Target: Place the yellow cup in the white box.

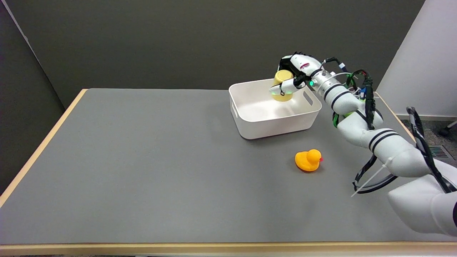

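Note:
The yellow cup (282,86) hangs tilted over the back right part of the white box (273,123), its lower end just inside the rim. My right hand (295,71) grips it from the right, fingers over its top and the thumb across its front. The white box stands on the grey table at the back, just right of centre, with nothing else visible inside. Whether the cup touches the box floor cannot be told.
An orange-yellow rubber duck (308,160) sits on the table in front of the box, toward the right. My right arm (360,123) stretches from the lower right past the box's right side. The table's wooden edge (43,146) runs along the left.

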You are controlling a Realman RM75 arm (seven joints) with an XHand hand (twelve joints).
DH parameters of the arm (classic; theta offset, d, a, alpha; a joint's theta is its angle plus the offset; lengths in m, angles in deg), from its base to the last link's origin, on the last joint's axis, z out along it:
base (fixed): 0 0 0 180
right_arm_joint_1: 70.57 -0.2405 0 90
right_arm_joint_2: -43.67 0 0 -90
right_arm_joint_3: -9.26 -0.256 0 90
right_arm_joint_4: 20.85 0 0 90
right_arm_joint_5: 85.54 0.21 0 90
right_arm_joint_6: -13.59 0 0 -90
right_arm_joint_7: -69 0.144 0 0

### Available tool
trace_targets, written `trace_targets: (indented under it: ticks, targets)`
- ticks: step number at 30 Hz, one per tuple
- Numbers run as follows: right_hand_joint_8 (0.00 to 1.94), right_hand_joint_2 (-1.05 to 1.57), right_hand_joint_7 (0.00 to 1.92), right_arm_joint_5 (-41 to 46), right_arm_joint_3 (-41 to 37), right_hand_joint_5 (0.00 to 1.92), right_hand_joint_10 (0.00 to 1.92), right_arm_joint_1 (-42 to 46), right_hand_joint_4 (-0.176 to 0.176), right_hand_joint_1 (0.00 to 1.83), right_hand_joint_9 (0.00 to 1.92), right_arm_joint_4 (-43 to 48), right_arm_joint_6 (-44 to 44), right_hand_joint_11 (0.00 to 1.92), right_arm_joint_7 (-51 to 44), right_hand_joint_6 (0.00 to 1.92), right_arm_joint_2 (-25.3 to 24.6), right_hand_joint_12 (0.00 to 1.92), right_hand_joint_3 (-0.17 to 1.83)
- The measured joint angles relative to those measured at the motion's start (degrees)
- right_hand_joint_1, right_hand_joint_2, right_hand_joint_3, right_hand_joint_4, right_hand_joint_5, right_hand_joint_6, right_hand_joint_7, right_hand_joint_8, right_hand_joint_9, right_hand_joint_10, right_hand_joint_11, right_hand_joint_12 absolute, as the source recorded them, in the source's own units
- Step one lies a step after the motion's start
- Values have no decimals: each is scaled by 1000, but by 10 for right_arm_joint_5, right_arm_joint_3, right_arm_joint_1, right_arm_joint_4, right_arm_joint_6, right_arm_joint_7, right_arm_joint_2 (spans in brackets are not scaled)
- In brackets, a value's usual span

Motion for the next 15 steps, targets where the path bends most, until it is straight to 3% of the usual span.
trace_targets:
  ticks: [2,4,8,15]
  targets:
    - [367,630,296,10,6,258,784,-9,68,579,196,-17,0,151,-2,487,-3,1360,876]
    - [215,561,82,24,10,161,546,-13,84,464,7,-29,0,-1,-4,436,-5,1189,913]
    - [84,539,-1,55,16,97,262,-15,77,427,-1,-35,-5,-1,-7,425,-5,1046,908]
    - [-1,537,-1,96,17,90,92,12,84,439,-1,9,-2,-1,-10,369,13,964,846]
